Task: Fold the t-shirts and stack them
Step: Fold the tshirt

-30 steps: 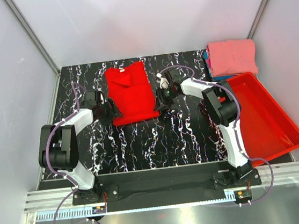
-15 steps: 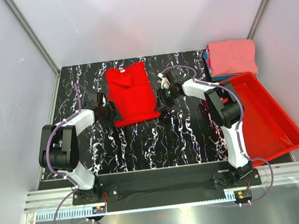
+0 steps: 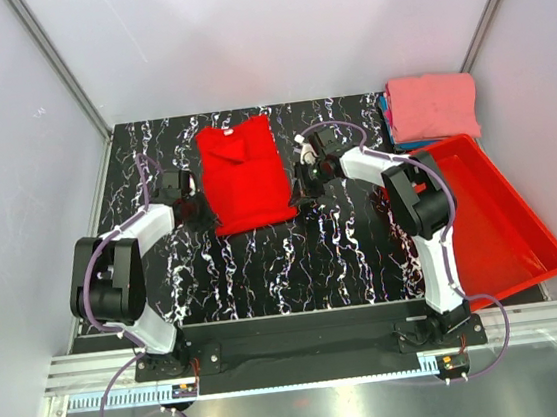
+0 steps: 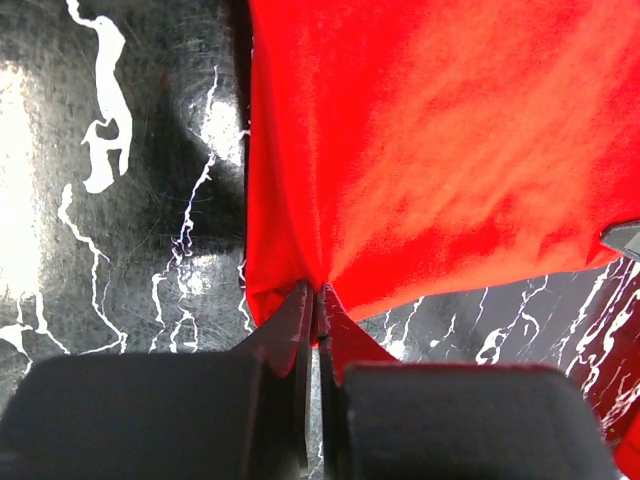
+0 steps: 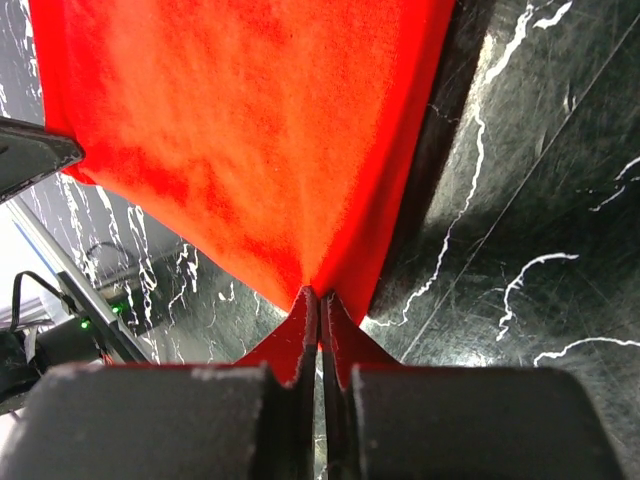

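The red t-shirt (image 3: 245,177) is spread toward 12 o'clock on the surface (image 3: 345,261). Its 7 o'clock corner has just been clamped by the left end effector (image 4: 316,290), its 5 o'clock corner by the right end effector (image 5: 320,292); a fold can likely be begun.

Nothing legible recorded: no text, label, brand mark, number or sign can be read in any of the three views.
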You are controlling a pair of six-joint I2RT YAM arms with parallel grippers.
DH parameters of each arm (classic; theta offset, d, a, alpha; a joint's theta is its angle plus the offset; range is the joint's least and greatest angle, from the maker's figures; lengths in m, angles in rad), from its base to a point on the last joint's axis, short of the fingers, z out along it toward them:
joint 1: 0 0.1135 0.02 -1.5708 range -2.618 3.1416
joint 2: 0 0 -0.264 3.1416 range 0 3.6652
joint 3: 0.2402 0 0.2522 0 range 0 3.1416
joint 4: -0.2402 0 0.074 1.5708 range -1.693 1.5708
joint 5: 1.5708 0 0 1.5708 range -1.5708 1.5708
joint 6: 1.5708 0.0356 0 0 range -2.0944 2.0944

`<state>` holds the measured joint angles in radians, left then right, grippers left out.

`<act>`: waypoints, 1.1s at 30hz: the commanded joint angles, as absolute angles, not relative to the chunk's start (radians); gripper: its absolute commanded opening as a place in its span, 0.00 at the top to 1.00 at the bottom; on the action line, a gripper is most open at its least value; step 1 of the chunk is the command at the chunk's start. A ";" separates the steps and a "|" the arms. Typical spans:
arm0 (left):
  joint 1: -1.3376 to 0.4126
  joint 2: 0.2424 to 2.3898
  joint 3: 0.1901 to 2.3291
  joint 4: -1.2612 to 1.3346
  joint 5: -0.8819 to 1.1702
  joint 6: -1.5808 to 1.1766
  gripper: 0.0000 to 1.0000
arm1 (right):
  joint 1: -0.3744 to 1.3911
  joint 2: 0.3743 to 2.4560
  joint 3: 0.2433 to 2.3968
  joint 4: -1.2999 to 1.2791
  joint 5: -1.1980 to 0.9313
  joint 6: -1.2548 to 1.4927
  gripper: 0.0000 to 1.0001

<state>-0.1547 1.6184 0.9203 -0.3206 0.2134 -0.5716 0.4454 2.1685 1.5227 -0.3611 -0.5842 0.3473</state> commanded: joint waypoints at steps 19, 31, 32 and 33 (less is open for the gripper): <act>-0.163 1.572 0.781 -0.311 0.183 -0.629 1.00 | 0.462 2.014 1.302 -0.212 -0.566 0.367 1.00; -0.238 1.445 0.755 -0.491 0.049 -0.629 0.68 | 0.522 1.928 1.177 -0.318 -0.472 0.382 0.93; -0.241 1.431 0.744 -0.498 0.049 -0.633 0.66 | 0.529 1.916 1.163 -0.313 -0.466 0.387 0.93; -0.247 1.404 0.733 -0.502 0.046 -0.640 0.62 | 0.537 1.889 1.151 -0.305 -0.459 0.400 0.93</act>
